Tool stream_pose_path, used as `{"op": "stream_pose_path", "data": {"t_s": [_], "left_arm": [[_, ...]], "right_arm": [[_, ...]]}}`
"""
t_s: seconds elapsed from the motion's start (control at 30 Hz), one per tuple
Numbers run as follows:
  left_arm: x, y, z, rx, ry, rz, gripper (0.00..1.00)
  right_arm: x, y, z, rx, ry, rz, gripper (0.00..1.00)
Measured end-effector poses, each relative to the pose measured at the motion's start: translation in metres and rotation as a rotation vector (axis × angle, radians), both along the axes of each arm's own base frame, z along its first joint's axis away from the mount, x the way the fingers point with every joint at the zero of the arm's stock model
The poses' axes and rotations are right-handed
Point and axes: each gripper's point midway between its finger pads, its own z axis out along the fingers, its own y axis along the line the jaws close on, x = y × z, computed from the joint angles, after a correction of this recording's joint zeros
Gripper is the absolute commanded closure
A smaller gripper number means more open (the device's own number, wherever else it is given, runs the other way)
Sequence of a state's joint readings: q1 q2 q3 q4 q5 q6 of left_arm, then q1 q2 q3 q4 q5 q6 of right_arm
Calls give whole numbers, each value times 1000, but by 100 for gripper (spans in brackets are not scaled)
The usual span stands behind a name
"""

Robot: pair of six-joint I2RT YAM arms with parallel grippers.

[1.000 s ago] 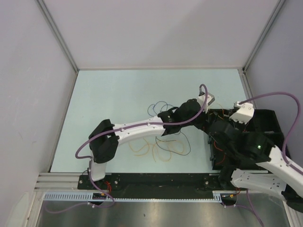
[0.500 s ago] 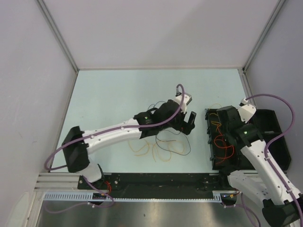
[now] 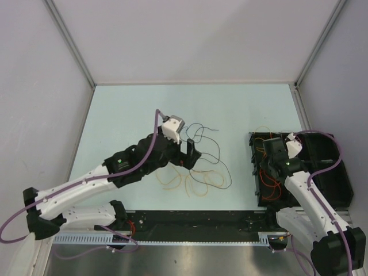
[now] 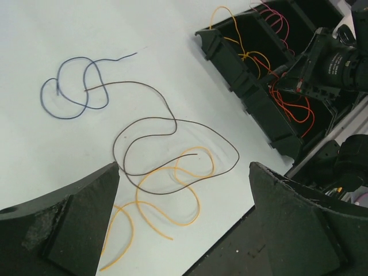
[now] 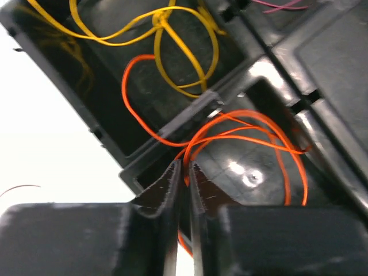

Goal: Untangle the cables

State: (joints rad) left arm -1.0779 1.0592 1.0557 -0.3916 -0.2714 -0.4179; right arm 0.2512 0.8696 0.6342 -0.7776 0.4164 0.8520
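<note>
While the right claw is busy inside the black tray, its jaws drawn to a thin slit with the orange-red wire running into that slit and apparently pinched there, the loose heap on the table belongs to the left arm. The left claw hangs over the heap with its jaws spread as wide as they go and nothing between them. From its wrist camera the three loose strands lie straight below and ahead. The yellow wire is curled nearest, between the two fingers. The dark wire loops across the yellow one and trails away toward the far left. The blue wire is coiled at that far end, where the dark strand's tip crosses into it. The dark wire's long run therefore goes slantwise, from the blue coil back toward the tray side. The left arm is plainly the nearer; the right claw sits well apart from these strands. My guess is that the next grip should take one strand away from the crossings, with the jaws set across its run.
</note>
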Motion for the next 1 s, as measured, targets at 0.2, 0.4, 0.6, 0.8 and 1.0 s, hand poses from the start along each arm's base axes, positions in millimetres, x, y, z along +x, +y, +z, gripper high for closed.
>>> {"op": "stream_pose_path", "data": {"t_s": [0.2,0.4,0.6,0.8,1.0], "left_arm": [[-7,39,9,-5,-26,61,0],[-10,68,8,34,-35,124,0],[-14,95,-1,103,-29,170,0],[-23,121,2,101,-44,191,0],[-30,132,-15,108,-47,186,0]], "right_arm": [[7,10,15,48,-60,46,29],[22,29,68,37,-152,131,29],[21,95,86,33,-167,350,31],[17,154,39,-22,-27,498,36],[23,179,8,-33,27,536,37]]}}
